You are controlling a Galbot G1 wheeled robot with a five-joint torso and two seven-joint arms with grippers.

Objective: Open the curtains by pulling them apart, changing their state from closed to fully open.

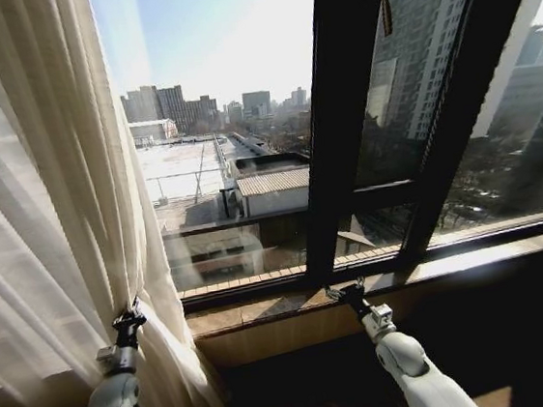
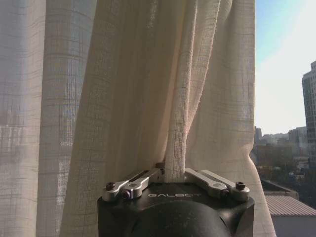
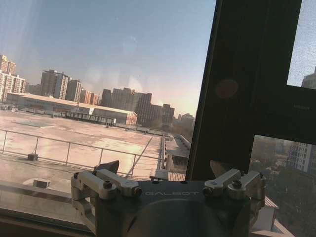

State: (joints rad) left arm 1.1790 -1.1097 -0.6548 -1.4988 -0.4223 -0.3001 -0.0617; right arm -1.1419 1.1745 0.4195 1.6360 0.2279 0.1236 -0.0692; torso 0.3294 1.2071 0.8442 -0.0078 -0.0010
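The curtains (image 1: 46,188) sit bunched leftward because my left gripper (image 1: 128,321) pinches a fold to drag it, while my right gripper (image 1: 344,291) hovers spread and empty at the window sill (image 1: 472,260).

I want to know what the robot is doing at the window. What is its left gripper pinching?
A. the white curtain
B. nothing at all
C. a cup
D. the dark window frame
A. The left gripper is shut on a bunched fold of the sheer curtain, with the fabric squeezed between its fingers; the right gripper sits open near the window sill, holding nothing.
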